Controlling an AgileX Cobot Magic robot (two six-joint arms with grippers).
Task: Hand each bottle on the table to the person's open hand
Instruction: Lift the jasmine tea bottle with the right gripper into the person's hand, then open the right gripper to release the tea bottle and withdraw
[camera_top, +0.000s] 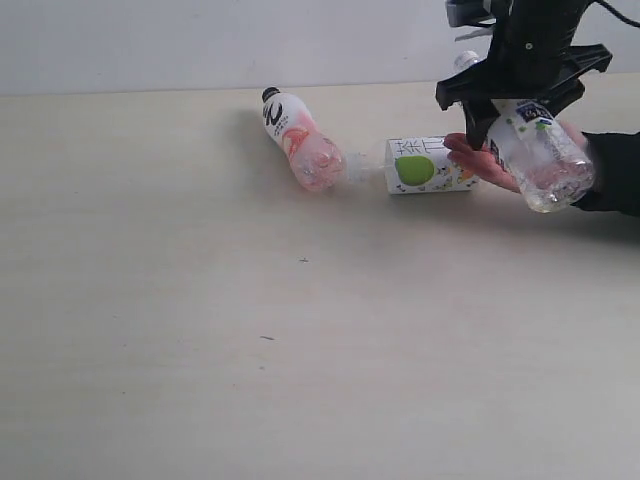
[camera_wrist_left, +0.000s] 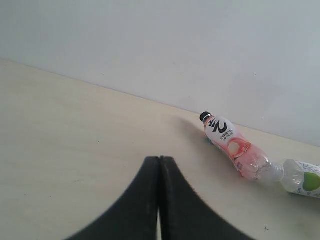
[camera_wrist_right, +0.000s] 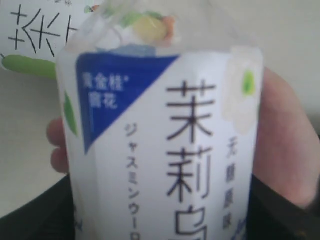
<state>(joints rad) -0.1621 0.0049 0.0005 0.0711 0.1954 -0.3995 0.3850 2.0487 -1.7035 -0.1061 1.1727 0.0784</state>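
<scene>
My right gripper is shut on a clear bottle with a white label and a blue patch, holding it tilted, cap up. The bottle's lower half lies against the person's open hand, which reaches in from the right. In the right wrist view the label fills the frame between my dark fingers, with the palm behind it. A pink-labelled bottle with a black cap lies on the table. A white-green labelled bottle lies beside it. My left gripper is shut and empty, above bare tabletop.
The person's black sleeve rests at the table's right edge. A pale wall runs along the back of the table. The pink bottle and the white-green bottle lie ahead of my left gripper.
</scene>
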